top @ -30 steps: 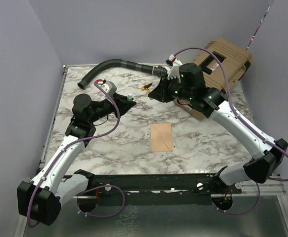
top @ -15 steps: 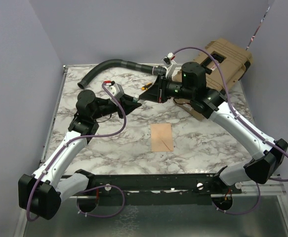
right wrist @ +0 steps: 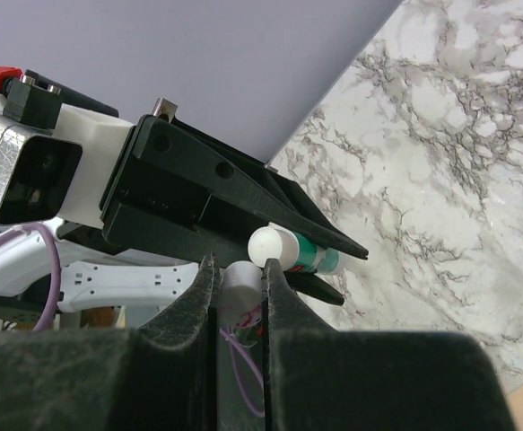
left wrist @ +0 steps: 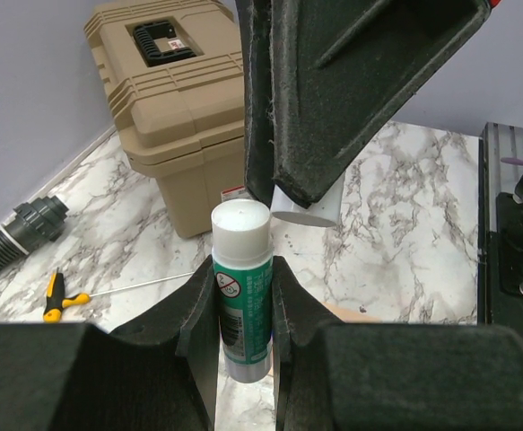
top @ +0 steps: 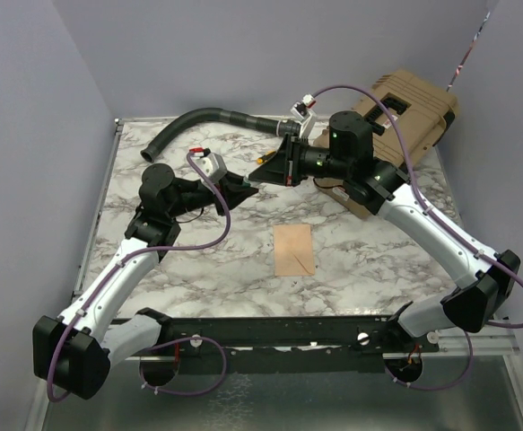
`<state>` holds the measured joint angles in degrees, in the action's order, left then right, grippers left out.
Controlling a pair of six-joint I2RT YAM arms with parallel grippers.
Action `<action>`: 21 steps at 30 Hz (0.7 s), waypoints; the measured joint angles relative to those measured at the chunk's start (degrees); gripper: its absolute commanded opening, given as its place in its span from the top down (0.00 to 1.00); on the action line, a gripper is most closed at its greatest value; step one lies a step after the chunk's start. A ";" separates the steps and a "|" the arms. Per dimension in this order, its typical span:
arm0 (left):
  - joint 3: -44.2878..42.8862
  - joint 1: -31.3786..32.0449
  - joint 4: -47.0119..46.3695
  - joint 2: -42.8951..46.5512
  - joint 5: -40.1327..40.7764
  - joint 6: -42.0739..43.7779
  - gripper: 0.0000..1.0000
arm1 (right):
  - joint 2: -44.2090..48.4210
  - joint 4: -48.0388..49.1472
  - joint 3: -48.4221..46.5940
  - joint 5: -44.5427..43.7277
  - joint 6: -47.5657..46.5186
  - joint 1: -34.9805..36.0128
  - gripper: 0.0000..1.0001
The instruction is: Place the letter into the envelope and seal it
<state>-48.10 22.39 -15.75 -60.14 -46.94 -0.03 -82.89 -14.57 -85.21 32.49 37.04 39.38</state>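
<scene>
Jaws of my left gripper point(left wrist: 241, 269) pinch a green-labelled glue stick point(left wrist: 241, 314) around its body. Its long axis stands crosswise to the fingers, white end up. Those of my right gripper point(right wrist: 239, 274) are nipped on a small white cap point(right wrist: 240, 289), held just beside that white end and a little off its axis, not seated on it. Both tips hang close together in the air. The envelope point(top: 294, 250) lies flat on the table point(top: 198, 260), well below both sets of jaws and back toward the arm bases, about as near to one arm as the other. I can't pick out the letter as a separate sheet. To glue, I reckon the stick's end must tip over and come down to that envelope.
</scene>
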 measured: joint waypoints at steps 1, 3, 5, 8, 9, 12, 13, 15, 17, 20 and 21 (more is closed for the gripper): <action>0.00 -0.02 -0.02 0.00 0.04 0.07 1.00 | 0.00 0.11 -0.02 0.04 0.26 0.00 0.99; 0.00 -0.02 -0.04 0.00 0.28 0.15 1.00 | 0.00 0.42 0.00 0.02 0.66 0.00 0.99; 0.00 0.13 0.02 0.00 0.74 0.35 1.00 | 0.02 0.74 0.00 -0.02 0.94 -0.02 0.99; 0.00 0.24 0.04 0.02 1.11 0.61 1.00 | 0.04 1.25 0.00 -0.94 1.03 -0.02 0.99; 0.00 0.24 0.11 0.02 1.16 0.68 1.00 | 0.07 1.25 0.00 -1.36 1.03 -0.02 0.99; 0.00 0.24 0.42 0.15 1.40 0.76 1.00 | 0.09 1.25 0.00 -2.62 1.01 -0.02 0.99; 0.00 0.24 0.50 0.24 1.40 0.76 1.00 | 0.09 1.25 0.00 -3.17 1.01 -0.02 0.99; 0.00 0.37 0.46 0.52 1.40 0.74 1.00 | 0.09 1.20 0.00 -4.11 0.96 -0.02 0.99; 0.00 0.63 0.48 1.05 1.46 0.74 1.00 | 0.09 1.20 0.00 -4.81 0.98 -0.02 0.99; 0.00 0.61 0.50 1.57 1.57 0.74 1.00 | 0.20 1.22 0.00 -5.25 1.01 -0.02 0.99; 0.00 0.61 0.57 1.68 1.57 0.74 1.00 | 0.22 1.22 0.00 -5.27 1.01 -0.02 0.99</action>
<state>-48.10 23.00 -15.18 -58.46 -45.36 0.71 -82.67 -13.34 -85.21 27.22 38.04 39.35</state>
